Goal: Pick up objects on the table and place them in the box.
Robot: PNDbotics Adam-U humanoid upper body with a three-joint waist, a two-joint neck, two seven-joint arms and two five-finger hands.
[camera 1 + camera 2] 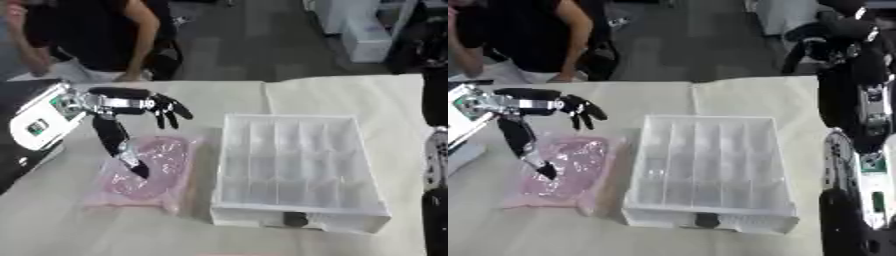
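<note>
Left eye view: left hand (140, 107), black fingers on a silver wrist, poised over the pink translucent plastic bag (149, 172). Fingers (171, 114) spread and hanging down, holding nothing; thumb (131, 162) stretched long and downward, its dark tip still well above the bag. No grasp made yet, judging by the splayed shape.

Bag lying flat on the cream cloth-covered table (332, 95), just left of the box and apart from it. Soft, crinkled film, glossy in patches, with lumpy pink contents that cannot be made out; rectangular outline, edges slumped.

White translucent plastic box (297, 167) beside it: rigid, shallow, rectangular, split by thin walls into rows of small compartments, every one of them seemingly bare. Dark small mark at the middle of the near wall, perhaps a latch.

Right arm (859, 150) standing along the right edge in the right eye view, black with silver panels; fingers not readable.

Task barely begun: nothing in the box, bag not yet lifted, whole carry and drop remaining.
</note>
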